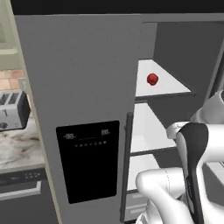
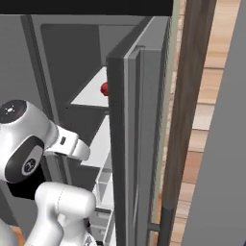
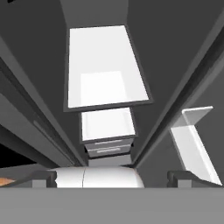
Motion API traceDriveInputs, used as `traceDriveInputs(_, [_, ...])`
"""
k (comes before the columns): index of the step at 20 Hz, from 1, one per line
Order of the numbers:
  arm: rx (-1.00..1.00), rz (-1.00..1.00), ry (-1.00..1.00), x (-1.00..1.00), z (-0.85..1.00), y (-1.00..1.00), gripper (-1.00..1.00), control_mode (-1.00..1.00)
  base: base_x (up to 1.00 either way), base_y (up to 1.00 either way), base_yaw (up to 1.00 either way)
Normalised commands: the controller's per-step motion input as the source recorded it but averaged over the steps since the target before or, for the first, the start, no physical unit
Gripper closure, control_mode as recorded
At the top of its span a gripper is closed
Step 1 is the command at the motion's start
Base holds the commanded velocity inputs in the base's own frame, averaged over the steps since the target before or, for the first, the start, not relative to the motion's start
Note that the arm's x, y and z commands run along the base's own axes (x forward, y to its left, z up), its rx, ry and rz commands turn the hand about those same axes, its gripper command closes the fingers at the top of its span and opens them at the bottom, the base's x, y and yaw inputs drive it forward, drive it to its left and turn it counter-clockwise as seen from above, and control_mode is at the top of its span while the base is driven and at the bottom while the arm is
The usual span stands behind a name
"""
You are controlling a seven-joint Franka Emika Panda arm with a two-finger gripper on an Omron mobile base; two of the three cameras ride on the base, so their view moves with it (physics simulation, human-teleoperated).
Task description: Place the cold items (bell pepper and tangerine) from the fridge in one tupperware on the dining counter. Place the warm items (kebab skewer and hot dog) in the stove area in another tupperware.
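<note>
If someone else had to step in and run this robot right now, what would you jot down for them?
Gripper: open, holding nothing, pointing into the fridge.
Fridge: right door swung open; white shelves exposed.
Red round item: sits on the upper shelf, untouched; probably the bell pepper, but too small to be sure. It also peeks out past the door edge in the right base view.
Tangerine, kebab skewer, hot dog, tupperware: can't place them from here.
Done: fridge opened.
Left: reach up to the red item, grasp it, then all the sorting of cold and warm items into containers.
</note>
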Motion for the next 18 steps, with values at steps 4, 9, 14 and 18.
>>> traceDriveInputs(4, [0.22, 0.24, -0.24, 0.47, 0.32, -0.53, -1.00, -1.00, 0.00, 0.00, 0.00])
traceDriveInputs(9, [0.18, 0.06, -0.16, 0.59, 0.46, -0.08, -1.00, -1.00, 0.00, 0.00, 0.00])
traceDriveInputs(14, [0.04, 0.00, -0.09, 0.64, 0.50, 0.07, -1.00, -1.00, 0.00, 0.00, 0.00])
traceDriveInputs(18, [0.00, -0.02, 0.00, 0.59, 0.46, 0.16, -1.00, -1.00, 0.00, 0.00, 0.00])
